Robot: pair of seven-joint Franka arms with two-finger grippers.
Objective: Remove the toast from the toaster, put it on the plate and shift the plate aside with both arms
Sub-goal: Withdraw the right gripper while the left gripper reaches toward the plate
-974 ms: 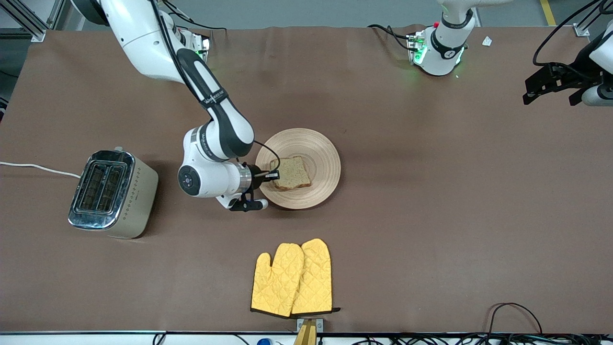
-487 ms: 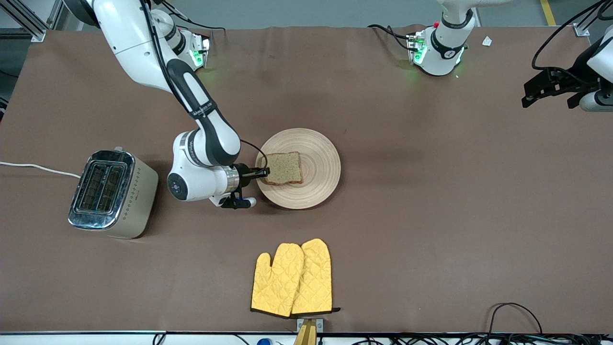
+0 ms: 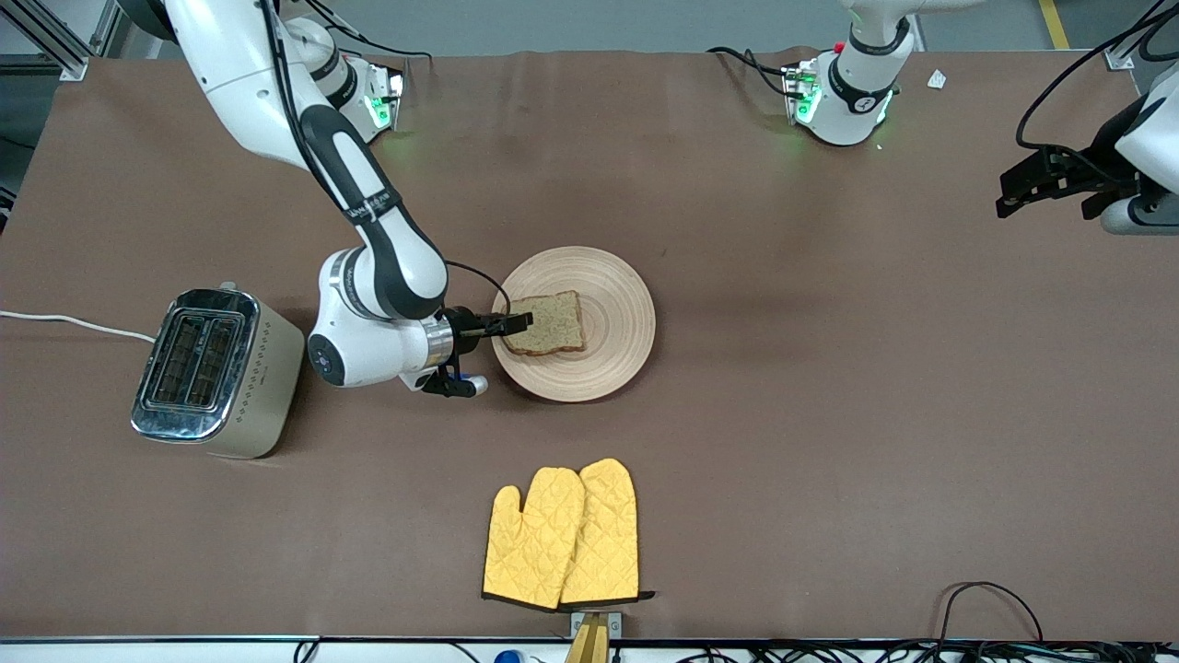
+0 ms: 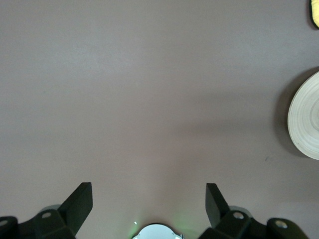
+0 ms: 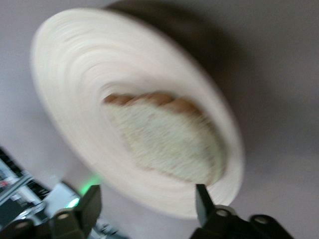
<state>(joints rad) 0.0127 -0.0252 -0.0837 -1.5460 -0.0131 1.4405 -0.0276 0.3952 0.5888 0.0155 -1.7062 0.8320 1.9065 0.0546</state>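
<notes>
The toast (image 3: 551,322) lies flat on the round pale wooden plate (image 3: 617,322) in the middle of the table, on the part of the plate toward the right arm's end. My right gripper (image 3: 505,326) is low at the plate's rim on that side. In the right wrist view it (image 5: 147,205) is open and empty, with the toast (image 5: 164,139) and plate (image 5: 75,74) just ahead of its fingertips. My left gripper (image 3: 1045,182) waits open and empty over bare table at the left arm's end; its wrist view (image 4: 149,205) shows the plate's rim (image 4: 305,122) far off.
A metal toaster (image 3: 216,371) stands toward the right arm's end, its white cord running off the table edge. A pair of yellow oven mitts (image 3: 564,536) lies nearer the front camera than the plate. Cables lie along the front edge.
My right arm has opened its gripper and no longer grips the toast, which turned and settled flat on the plate. My left gripper drifted slightly.
</notes>
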